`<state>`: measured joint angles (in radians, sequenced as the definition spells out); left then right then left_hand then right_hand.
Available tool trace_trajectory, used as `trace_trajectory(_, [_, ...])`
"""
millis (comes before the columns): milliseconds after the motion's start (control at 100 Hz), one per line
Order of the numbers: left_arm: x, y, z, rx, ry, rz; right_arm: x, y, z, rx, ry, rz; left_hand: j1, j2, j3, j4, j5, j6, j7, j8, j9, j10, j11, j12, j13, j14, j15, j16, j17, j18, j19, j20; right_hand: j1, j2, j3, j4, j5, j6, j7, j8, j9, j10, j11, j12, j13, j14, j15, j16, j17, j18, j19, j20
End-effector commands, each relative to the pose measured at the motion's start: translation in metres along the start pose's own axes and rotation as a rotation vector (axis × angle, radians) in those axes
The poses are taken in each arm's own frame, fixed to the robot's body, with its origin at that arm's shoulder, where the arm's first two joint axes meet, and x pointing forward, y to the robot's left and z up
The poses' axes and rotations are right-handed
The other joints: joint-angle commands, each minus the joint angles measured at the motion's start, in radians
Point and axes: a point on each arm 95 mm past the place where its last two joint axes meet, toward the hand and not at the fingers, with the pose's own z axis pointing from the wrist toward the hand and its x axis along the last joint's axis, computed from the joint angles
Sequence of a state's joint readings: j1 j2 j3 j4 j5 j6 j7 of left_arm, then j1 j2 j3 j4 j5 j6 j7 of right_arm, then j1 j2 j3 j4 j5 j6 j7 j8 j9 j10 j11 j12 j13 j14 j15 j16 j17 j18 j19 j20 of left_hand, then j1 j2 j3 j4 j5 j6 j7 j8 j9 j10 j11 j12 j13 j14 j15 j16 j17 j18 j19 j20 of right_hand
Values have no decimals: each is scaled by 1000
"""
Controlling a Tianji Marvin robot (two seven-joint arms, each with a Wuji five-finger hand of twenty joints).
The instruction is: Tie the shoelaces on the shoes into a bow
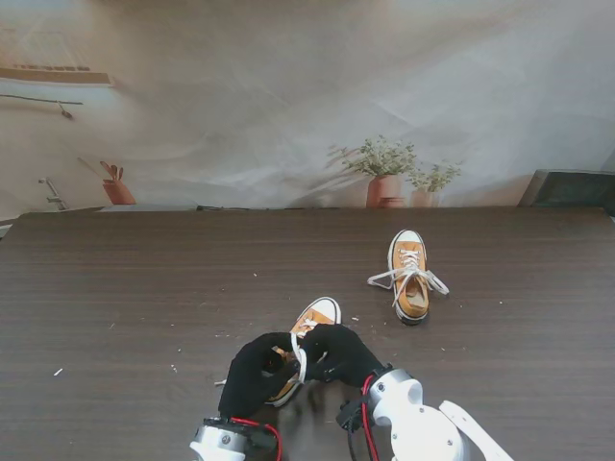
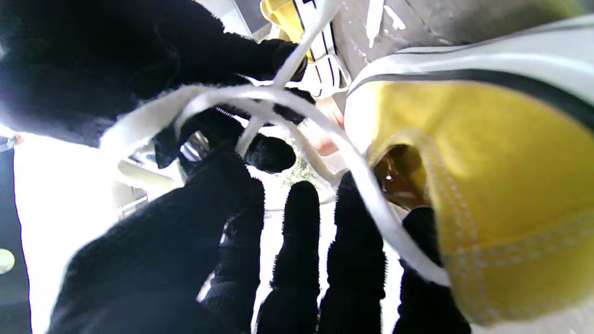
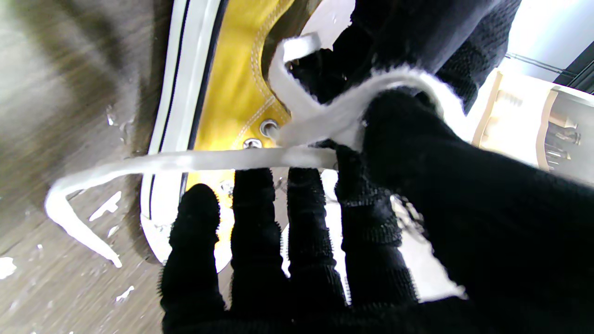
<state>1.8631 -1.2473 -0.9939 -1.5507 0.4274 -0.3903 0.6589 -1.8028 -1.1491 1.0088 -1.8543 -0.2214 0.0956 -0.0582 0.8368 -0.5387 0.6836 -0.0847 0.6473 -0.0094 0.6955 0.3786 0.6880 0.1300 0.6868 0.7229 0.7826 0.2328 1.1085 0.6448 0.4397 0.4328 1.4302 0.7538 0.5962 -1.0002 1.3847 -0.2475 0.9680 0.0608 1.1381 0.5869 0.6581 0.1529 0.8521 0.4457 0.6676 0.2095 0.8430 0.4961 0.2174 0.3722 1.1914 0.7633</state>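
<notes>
While both hands [image 1: 298, 370] pinch lace [image 1: 299, 357] over the near shoe [image 1: 318, 312], loops cross between them (likely mid-knot) for tension.

Mustard-yellow shoes [image 1: 410, 274] with white laces [image 3: 195, 160] and white black-striped soles, black-gloved hands, dark brown wood-grain table [image 1: 144, 288].

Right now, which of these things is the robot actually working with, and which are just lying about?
Part of the job:
near shoe between the hands
its white lace
left hand and right hand, both on the lace

Just lying about:
far shoe, laces loose
potted plants on the backdrop
white specks on the table
</notes>
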Motion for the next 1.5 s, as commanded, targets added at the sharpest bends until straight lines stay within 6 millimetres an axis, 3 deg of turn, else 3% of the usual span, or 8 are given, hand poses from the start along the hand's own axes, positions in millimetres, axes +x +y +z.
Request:
trace_trajectory(0, [9,6,0,-10,17,-26,-2,-3,-1,23,-4,-6,21,-50,-35,-34,38,-167,43,-17,23,-41,-16,64,-10,-31,-6,22,-3,-20,2,-2,15,3,28,54,32,-31,-6,17,17,-28,-8,14,27,-7,4,15,0,-4,15,-6])
trace_trajectory(260, [11,10,0,-19,-12,-94,0,-5,-1,31,1,-15,61,-41,-127,-20,114,-208,159,-53,76,-42,-34,103,-5,-24,-9,21,-11,-13,-4,-3,16,0,28,54,34,-31,-6,15,19,-31,-8,15,28,-8,4,15,0,-5,15,-6])
trace_trajectory(460, [14,11,2,-34,-7,-106,0,-6,0,35,3,-26,121,63,-239,-3,145,-190,187,-74,102,-34,-63,134,-8,-9,-14,27,-17,1,-13,0,17,-3,30,54,35,-32,-6,13,21,-30,-8,16,30,-7,4,16,0,-5,15,-6])
trace_trajectory(690, [16,13,2,10,-27,-113,0,-7,0,38,7,-33,158,125,-339,15,90,-126,272,95,78,-16,-33,145,-17,17,-7,31,-25,27,-23,6,16,-8,33,53,37,-44,-5,12,24,-32,-9,17,30,-6,3,16,0,-5,15,-6])
trace_trajectory(720, [16,12,2,17,-28,-115,0,-7,0,37,8,-33,150,112,-325,33,90,-115,280,111,76,-15,-27,148,-18,19,-7,32,-27,31,-26,6,14,-9,32,52,38,-47,-6,12,26,-30,-9,17,30,-6,2,16,0,-5,15,-6])
trace_trajectory(820, [15,12,3,39,-26,-111,0,-7,0,38,11,-34,36,15,-80,57,88,-107,322,165,83,-13,-21,177,-20,22,-6,33,-27,32,-29,11,13,-13,33,52,40,-53,-6,12,29,-31,-10,17,30,-5,1,15,1,-5,15,-6])
trace_trajectory(940, [15,11,3,46,-24,-109,0,-8,0,37,13,-33,-21,-48,63,94,78,-115,369,217,76,10,-15,192,-29,22,-11,34,-33,28,-32,11,13,-14,35,52,40,-57,-6,11,31,-30,-11,17,32,-3,0,15,1,-5,15,-6])
trace_trajectory(1490, [2,-4,-2,109,-63,-87,-1,-7,0,34,8,-34,-27,-57,120,106,38,-90,409,281,60,12,-12,244,-52,18,-20,37,-54,22,-42,13,10,-12,33,51,40,-61,-7,12,33,-31,-15,20,31,-3,-3,14,1,-6,15,-6])
